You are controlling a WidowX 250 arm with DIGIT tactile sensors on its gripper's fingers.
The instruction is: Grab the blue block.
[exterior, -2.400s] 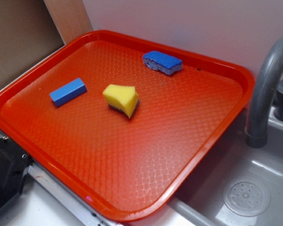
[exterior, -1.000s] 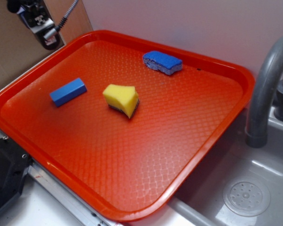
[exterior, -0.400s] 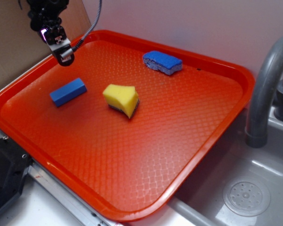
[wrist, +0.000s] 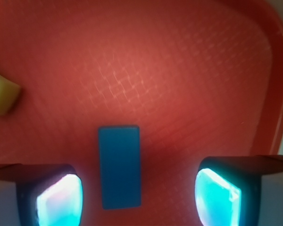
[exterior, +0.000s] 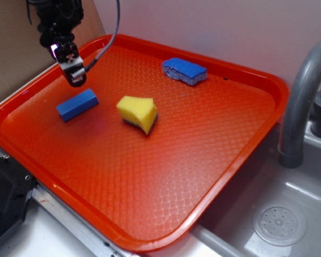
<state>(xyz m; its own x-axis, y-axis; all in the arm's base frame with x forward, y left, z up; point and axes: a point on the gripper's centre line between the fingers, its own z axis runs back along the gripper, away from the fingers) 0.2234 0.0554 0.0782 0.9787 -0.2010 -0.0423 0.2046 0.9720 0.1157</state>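
While the gripper (exterior: 75, 76) hangs above the orange tray (exterior: 214, 176) with its jaws spread wide and nothing between them, the blue block (exterior: 77, 104) lies flat on the tray at about 9 o'clock from the yellow sponge (exterior: 138, 113), apart from it. Seen from the wrist, the block (wrist: 119, 166) sits between the two fingertips (wrist: 59, 197), nearer the left one. At 1 o'clock from the yellow sponge, the blue sponge (exterior: 184, 70) rests near the far rim.
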